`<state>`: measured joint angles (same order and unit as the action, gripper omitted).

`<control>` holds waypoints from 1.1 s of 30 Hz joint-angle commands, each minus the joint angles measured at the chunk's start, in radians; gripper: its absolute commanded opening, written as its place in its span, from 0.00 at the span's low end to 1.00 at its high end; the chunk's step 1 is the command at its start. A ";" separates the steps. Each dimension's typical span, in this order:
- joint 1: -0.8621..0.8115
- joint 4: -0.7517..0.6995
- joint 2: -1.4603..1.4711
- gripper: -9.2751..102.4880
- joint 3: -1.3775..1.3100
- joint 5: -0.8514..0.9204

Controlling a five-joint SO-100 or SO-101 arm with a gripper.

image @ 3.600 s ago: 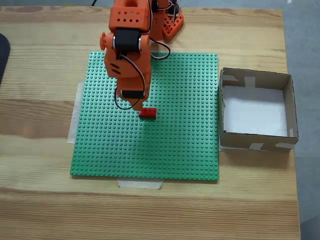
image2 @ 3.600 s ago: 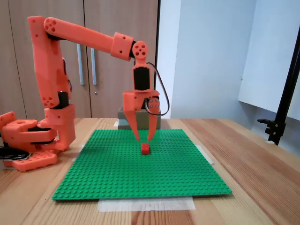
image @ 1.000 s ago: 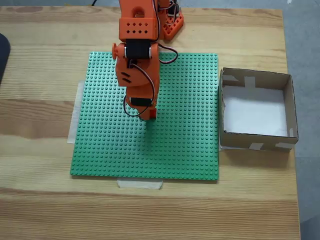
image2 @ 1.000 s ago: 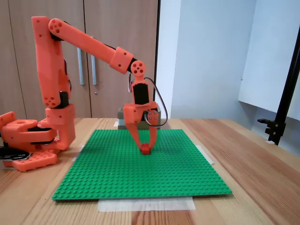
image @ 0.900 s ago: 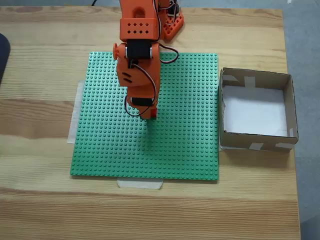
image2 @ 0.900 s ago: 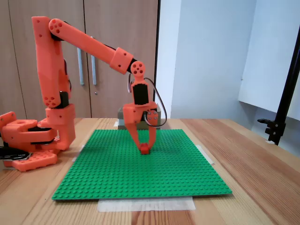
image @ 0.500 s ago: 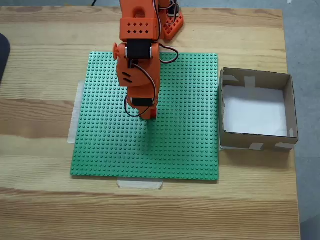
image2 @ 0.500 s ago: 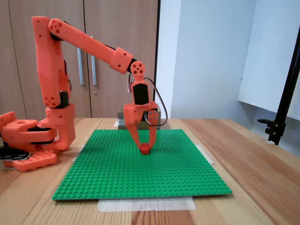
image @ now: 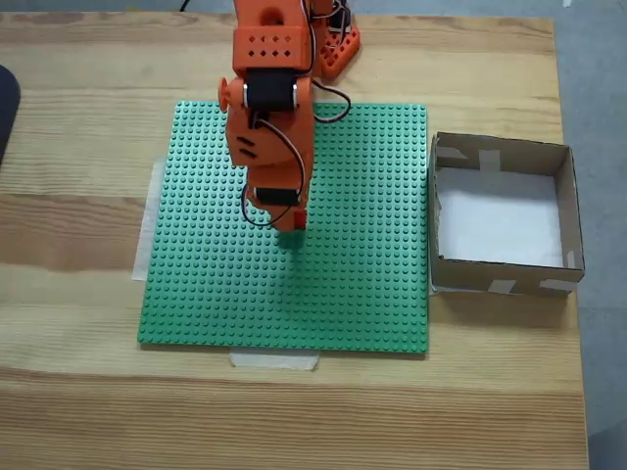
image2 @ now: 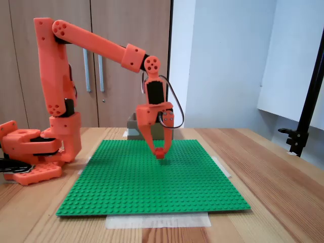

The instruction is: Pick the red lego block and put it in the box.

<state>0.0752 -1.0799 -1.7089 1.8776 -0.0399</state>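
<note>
**A:** What is your arm working on?

**B:** You have a wooden table [image: 78,245]. A large green baseplate [image: 362,294] is taped flat in its middle. In a fixed view from above, the box [image: 568,211] sits on the table just beside the baseplate's right edge, open side up, with a white floor and pale tape on its walls. In a fixed view from the side, part of the box [image2: 132,129] shows past the far edge of the baseplate [image2: 126,187], behind the arm.

**A:** Where is the arm?

**B:** Your orange arm [image2: 96,43] is mounted at the left of the side view. It reaches up and over the baseplate, with the wrist pointing straight down near the plate's middle. From above, the arm [image: 269,127] comes in from the far edge and covers most of what it holds.

**A:** And the gripper?

**B:** Your gripper [image2: 159,152] has its fingers drawn together, clamped on the red lego block [image2: 159,153]. In the side view the block hangs just above the studs, with green showing beneath it. From above, a sliver of the block [image: 297,219] shows at the gripper [image: 291,221] tip.
</note>
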 commanded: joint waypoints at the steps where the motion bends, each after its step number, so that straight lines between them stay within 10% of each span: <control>1: 0.020 -0.029 -0.087 0.08 -0.052 -0.008; 33: 0.400 -0.382 -0.106 0.08 -0.647 -0.138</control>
<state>0.4295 -1.4557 -1.7794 1.2993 -0.1672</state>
